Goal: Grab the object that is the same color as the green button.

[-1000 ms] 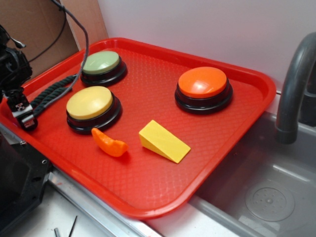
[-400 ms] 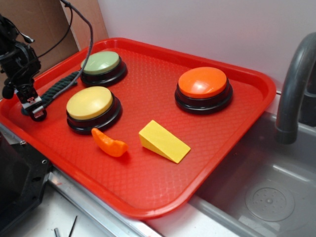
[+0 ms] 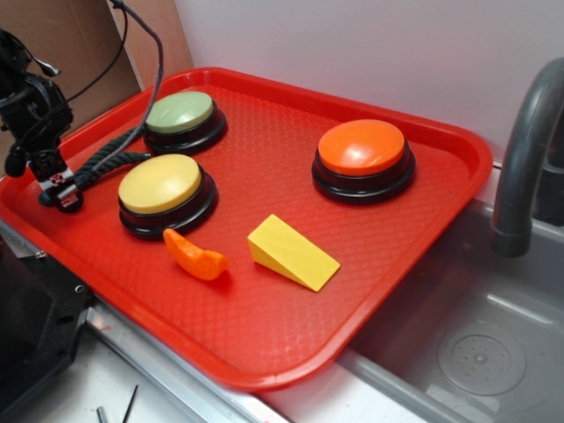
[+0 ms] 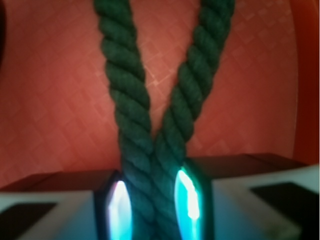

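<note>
Clamped on the dark green rope (image 4: 150, 150), the gripper (image 3: 60, 189) sits at the far left of the exterior view, over the left edge of the red tray (image 3: 264, 352). The wrist view shows it plainly — both strands of the doubled-over rope meet in a V and are pinched between the two fingers (image 4: 192, 200), whose inner faces glow pale teal on either side of the twist. Above the pinch the two strands spread apart against the textured red tray floor.

From the exterior, the rope (image 3: 110, 157) runs up and to the right from the gripper, its far end reaching toward the base of the green button (image 3: 181, 115) at the tray's back left; whether it touches that base I cannot tell. A black cable hangs down from the arm past the button's left side.

Just right of the gripper, in front of the green button, stands the yellow-topped button (image 3: 161, 187) on its black base. Near its front edge lies a small orange curved piece (image 3: 196, 256), and just beside that, further right, a yellow wedge (image 3: 293, 253) resting flat on the tray. Behind the wedge, well apart from the other two buttons, is the orange-topped button (image 3: 363, 152).

Right of the tray is a grey sink basin (image 3: 476, 352) with a drain, and a dark grey faucet (image 3: 524, 150) arches over it — at the frame's right edge.
</note>
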Controlling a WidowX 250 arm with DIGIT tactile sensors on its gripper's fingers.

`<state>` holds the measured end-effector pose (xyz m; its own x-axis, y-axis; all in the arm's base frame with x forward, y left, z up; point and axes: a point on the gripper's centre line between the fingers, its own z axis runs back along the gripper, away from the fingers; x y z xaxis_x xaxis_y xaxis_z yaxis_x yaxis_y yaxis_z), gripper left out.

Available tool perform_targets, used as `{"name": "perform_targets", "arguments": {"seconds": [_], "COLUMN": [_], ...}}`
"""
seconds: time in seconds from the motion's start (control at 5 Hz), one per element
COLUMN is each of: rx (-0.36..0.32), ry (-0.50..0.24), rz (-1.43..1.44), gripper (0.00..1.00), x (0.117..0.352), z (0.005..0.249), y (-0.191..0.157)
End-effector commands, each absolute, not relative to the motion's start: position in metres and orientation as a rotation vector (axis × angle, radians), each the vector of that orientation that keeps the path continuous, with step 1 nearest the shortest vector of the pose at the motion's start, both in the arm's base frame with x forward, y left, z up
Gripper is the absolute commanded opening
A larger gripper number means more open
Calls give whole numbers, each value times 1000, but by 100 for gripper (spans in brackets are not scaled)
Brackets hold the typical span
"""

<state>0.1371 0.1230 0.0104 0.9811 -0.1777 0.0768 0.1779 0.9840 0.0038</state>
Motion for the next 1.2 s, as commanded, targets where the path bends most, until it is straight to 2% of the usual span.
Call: {"name": "perform_targets", "arguments": {"seconds": [0.0, 0.2, 0.4, 0.6, 0.8, 1.0], "rx": [-86, -68, -62, -56, -64, -79], "ry": [-60, -104, -131, -144, -109, -123], "rz": [-118, -90, -53, -22, -134, -366], "gripper": [0, 0, 0, 0, 100, 100], "x": [126, 124, 121, 123, 130, 137], "z": [31, 73, 100, 113, 91, 58], "y": [107, 101, 102, 109, 109, 95]}}
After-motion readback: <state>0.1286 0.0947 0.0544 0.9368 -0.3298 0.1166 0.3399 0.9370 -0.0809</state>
